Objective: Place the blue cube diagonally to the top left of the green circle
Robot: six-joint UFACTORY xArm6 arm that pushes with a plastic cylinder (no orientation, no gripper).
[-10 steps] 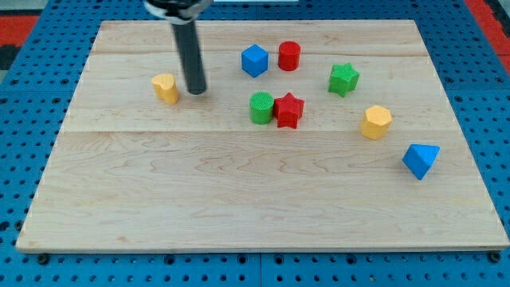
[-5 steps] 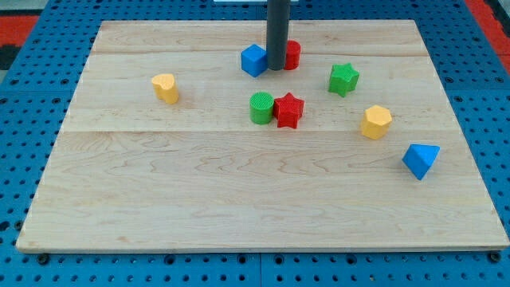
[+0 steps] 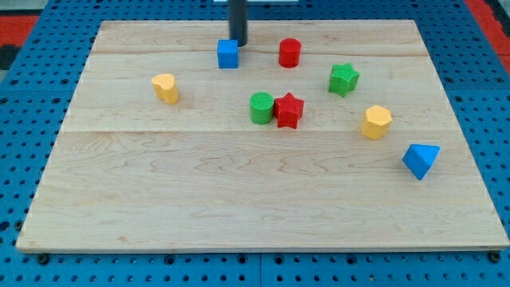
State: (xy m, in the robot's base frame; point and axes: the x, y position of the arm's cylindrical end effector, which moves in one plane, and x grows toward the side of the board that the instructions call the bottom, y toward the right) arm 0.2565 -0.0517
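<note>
Blue cube (image 3: pixel 228 54) upper centre of surface (image 3: pixel 239 199), up-left of green circle (image 3: pixel 260 108). Tip (image 3: pixel 239 44) touching its upper-right corner. No jaws, only a rod. Probably light, rigid, slippery; best pushed square on a face.

Straight dark rod (image 3: pixel 238 20) cut off by the view's top edge; arm above out of sight. My tip (image 3: pixel 239 45) just at the top right corner of the small blue cube (image 3: pixel 228 53); touching or apart, impossible to tell. Blue perforated surface (image 3: pixel 24 127) around the pale wooden counter (image 3: pixel 239 199) cropped on all sides.
</note>
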